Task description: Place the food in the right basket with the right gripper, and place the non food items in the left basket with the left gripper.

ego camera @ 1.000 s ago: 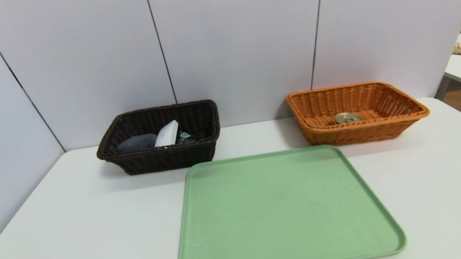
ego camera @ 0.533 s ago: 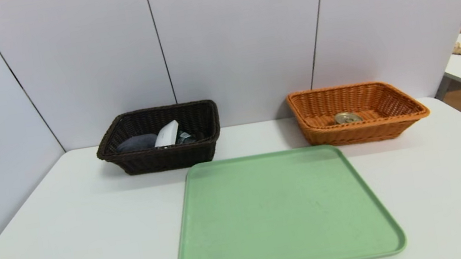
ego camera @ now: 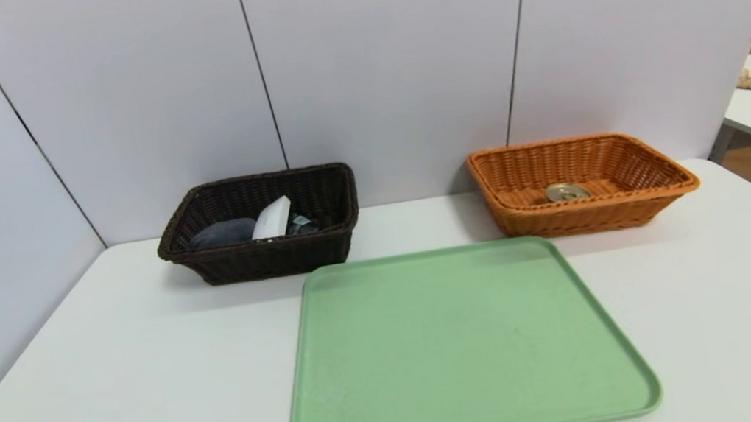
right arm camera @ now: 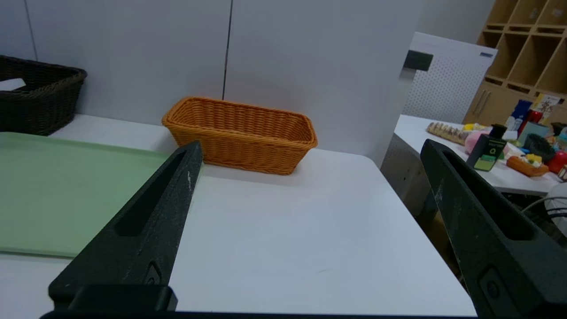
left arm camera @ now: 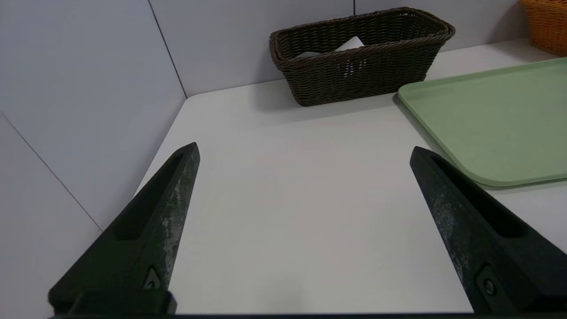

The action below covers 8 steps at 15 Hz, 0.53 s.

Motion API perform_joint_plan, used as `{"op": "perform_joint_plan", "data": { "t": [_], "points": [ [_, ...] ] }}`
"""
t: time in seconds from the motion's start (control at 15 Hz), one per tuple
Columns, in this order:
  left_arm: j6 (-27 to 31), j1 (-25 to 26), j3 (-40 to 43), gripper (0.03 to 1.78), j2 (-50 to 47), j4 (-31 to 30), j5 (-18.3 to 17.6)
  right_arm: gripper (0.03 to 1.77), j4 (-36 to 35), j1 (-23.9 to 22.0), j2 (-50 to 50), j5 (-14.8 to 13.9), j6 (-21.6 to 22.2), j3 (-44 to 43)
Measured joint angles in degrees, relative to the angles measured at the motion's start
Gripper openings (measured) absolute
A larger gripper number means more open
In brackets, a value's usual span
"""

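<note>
Head view showed the food [ego camera: 567,191] already laid in the right basket [ego camera: 668,176] and the non food items [ego camera: 251,226] in the left basket [ego camera: 220,264], well ahead of left claw [left arm camera: 304,153] and right claw [right arm camera: 310,148], both spread empty.

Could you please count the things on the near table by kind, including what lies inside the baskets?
Baskets: 2, the dark brown basket and the orange basket
Trays: 1, the green tray
Tin cans: 1, the can in the orange basket
Cloths: 1, the grey cloth in the dark brown basket
White boxes: 1, the white box beside the cloth
Dark items: 1, the dark item right of the white box
Total: 7
</note>
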Motion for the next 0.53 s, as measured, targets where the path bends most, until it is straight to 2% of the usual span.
{"op": "perform_joint_plan", "data": {
  "t": [0.13,0.27,0.33,0.4,0.53],
  "points": [
    [0.24,-0.01,7.97,1.69,-0.04,-11.63,0.17,1.69,-14.08,0.0,0.0,0.9,-2.06,11.3],
    [-0.34,-0.01,10.84,1.69,-0.06,-16.68,0.04,1.69,-24.8,0.0,-0.01,2.0,-3.38,18.12],
    [-0.48,-0.04,11.41,1.69,-0.09,-15.48,-0.09,1.69,-26.65,0.0,-0.01,2.39,-3.77,19.57],
    [-0.85,-0.04,11.74,1.69,-0.09,-12.48,-0.6,1.69,-25.38,0.0,-0.01,2.44,-3.5,20.24],
    [-3.25,-0.04,11.93,1.69,-0.09,-7.83,-1.71,1.69,-16.2,0.0,-0.01,2.39,-1.54,20.78]
  ]
}}
